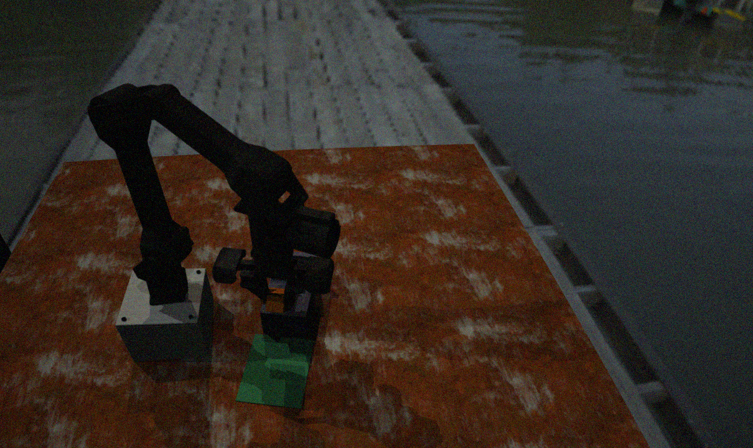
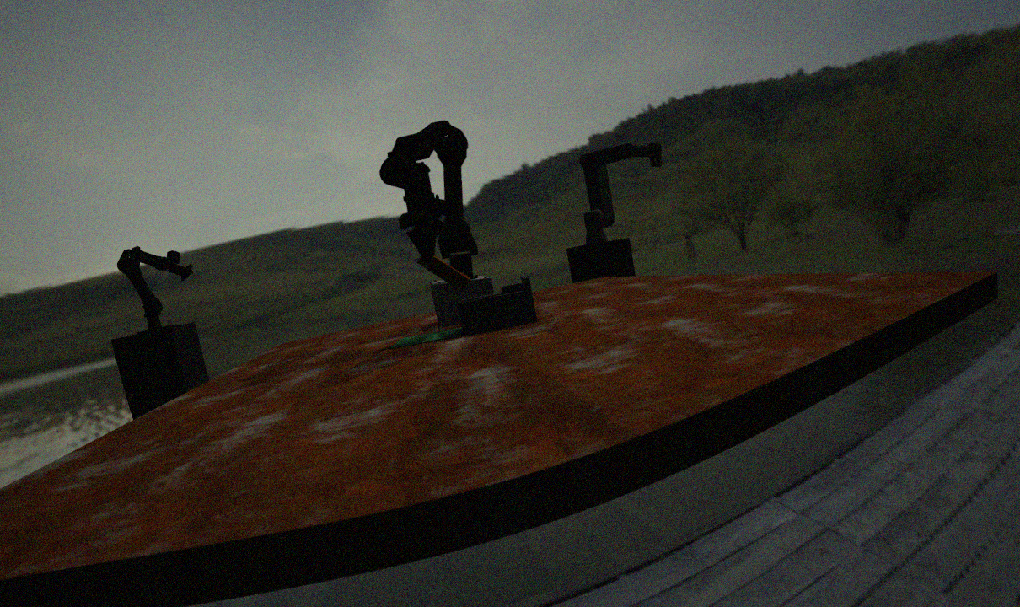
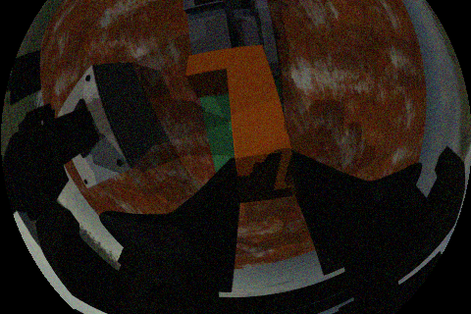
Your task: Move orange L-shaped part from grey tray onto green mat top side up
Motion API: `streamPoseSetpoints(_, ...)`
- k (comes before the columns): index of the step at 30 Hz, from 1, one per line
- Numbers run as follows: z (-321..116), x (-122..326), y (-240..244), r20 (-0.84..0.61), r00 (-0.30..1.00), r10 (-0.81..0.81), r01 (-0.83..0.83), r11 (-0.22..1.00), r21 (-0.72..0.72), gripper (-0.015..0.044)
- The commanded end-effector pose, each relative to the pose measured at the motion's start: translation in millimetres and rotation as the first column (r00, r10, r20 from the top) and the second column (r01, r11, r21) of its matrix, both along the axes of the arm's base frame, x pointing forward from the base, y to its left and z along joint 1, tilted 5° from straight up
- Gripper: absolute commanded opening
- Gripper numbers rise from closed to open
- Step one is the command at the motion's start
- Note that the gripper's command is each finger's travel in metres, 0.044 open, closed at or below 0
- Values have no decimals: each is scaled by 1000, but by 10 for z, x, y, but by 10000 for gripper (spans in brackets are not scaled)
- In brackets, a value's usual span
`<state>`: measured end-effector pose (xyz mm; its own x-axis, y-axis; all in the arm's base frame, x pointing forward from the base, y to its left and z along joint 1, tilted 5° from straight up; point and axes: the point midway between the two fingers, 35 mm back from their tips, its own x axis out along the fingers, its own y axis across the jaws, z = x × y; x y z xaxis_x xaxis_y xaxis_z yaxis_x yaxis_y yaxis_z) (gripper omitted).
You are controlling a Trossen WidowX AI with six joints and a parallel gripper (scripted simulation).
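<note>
The orange L-shaped part point(image 1: 275, 303) point(image 2: 445, 270) point(image 3: 257, 108) is out of the pocket and in the air. My gripper point(image 1: 277, 295) point(image 2: 424, 255) point(image 3: 262, 160) is shut on its straight end. In the exterior view the part slopes, held end high and L-shaped end lower. The grey tray point(image 1: 283, 325) point(image 2: 498, 309) point(image 3: 208, 31) stands under and beyond the part, its pocket showing empty in the wrist view. The green mat point(image 1: 273, 381) point(image 2: 421, 339) point(image 3: 217, 123) lies beside the tray, partly hidden below the part in the wrist view.
The arm's base block point(image 1: 164, 341) point(image 3: 130, 113) stands left of the tray and mat in the top view. The rust-orange table top point(image 1: 424, 289) point(image 2: 362, 468) carries everything. Two other arms on dark blocks point(image 2: 163, 369) point(image 2: 601, 260) stand beyond the table. The light is dim.
</note>
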<state>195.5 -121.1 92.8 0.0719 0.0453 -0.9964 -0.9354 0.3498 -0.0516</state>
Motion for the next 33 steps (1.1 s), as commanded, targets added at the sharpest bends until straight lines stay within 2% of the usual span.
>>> streamPoseSetpoints(1,-10,-60,-129,3,1000,4,-4,1000,1,0)
streamPoseSetpoints(14,-44,-274,-535,1,1000,4,-4,1000,-2,0)
streamPoseSetpoints(33,-266,-259,-533,1,1000,4,-4,1000,-2,0)
